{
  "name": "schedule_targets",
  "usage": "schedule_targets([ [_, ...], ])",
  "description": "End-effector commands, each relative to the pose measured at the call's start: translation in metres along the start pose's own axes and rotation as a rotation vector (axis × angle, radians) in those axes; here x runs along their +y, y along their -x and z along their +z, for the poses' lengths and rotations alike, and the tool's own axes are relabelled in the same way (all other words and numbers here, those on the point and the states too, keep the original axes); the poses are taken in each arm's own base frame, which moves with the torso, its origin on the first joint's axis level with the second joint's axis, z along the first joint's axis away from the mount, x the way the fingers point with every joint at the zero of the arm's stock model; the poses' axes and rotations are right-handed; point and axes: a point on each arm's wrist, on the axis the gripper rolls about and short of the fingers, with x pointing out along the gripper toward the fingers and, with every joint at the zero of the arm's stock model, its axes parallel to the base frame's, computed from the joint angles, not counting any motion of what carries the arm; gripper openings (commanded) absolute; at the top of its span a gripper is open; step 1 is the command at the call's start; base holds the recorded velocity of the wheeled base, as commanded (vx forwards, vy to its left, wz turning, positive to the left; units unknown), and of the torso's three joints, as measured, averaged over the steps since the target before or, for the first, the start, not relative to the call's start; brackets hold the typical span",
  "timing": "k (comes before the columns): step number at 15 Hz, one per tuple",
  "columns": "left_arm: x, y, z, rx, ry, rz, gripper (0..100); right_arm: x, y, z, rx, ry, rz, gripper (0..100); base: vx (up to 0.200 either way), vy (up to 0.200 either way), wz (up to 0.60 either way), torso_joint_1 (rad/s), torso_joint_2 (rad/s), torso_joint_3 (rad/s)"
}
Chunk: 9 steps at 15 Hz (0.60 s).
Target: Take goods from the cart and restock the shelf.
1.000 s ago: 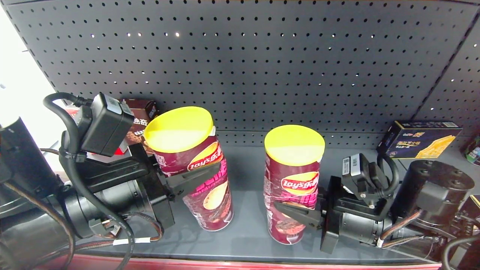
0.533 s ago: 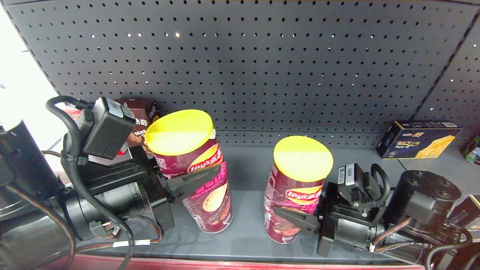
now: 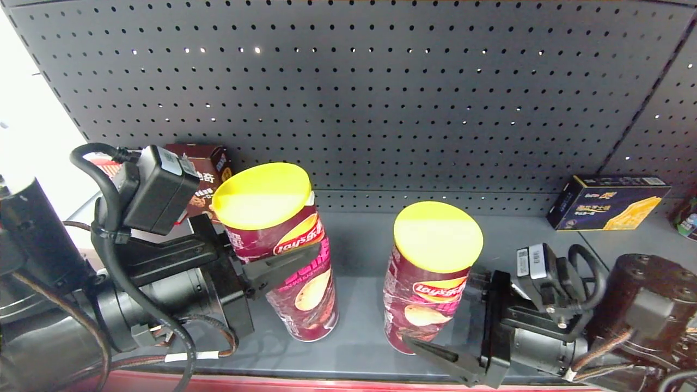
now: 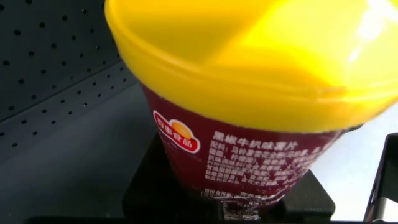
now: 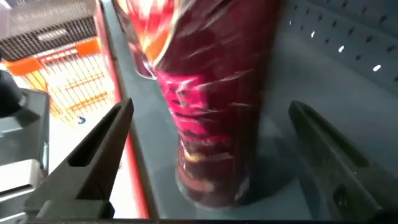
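Found left gripper (image 3: 288,253) with fingers (image 3: 283,264) clamped on the left chip can (image 3: 261,196), base at shelf (image 3: 359,245) level. Found right gripper (image 5: 211,109) with fingers (image 5: 93,155) spread wide, clear of the right chip can (image 3: 438,237) standing upright between them. Noted brown box (image 3: 209,163) behind left fingers, against pegboard (image 3: 381,98). Noted dark blue box (image 3: 610,202) well beyond right fingers.

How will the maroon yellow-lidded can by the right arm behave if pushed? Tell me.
Tall on a narrow base, the maroon cylindrical can probably tips easily. Tipped, its round wall would likely roll on the grey metal shelf. Its glossy wrap may slip.
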Motion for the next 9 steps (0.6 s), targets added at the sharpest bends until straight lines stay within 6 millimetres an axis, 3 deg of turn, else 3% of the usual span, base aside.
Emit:
schedule_targets([
  [1, 0.0, 0.0, 0.0, 0.0, -0.001, 0.0, 0, 0.013, 0.03, 0.021, -0.068, 0.034, -0.001, 100, 0.0, 0.0, 0.0, 0.0, 0.0, 0.0],
  [5, 0.0, 0.0, 0.0, -0.002, -0.003, 0.0, 0, 0.026, 0.085, 0.033, -0.114, 0.068, -0.093, 100, 0.0, 0.0, 0.0, 0.0, 0.0, 0.0],
  [6, 0.0, 0.0, 0.0, -0.003, -0.001, 0.0, 0, 0.026, 0.089, 0.035, -0.118, 0.072, -0.108, 100, 0.0, 0.0, 0.0, 0.0, 0.0, 0.0],
  [7, 0.0, 0.001, 0.001, -0.005, -0.003, 0.0, 0, 0.026, 0.115, 0.046, -0.133, 0.097, -0.226, 100, 0.0, 0.0, 0.0, 0.0, 0.0, 0.0],
  [9, 0.0, 0.001, 0.001, -0.008, -0.004, 0.0, 0, 0.031, 0.143, 0.059, -0.14, 0.097, -0.399, 100, 0.0, 0.0, 0.0, 0.0, 0.0, 0.0],
])
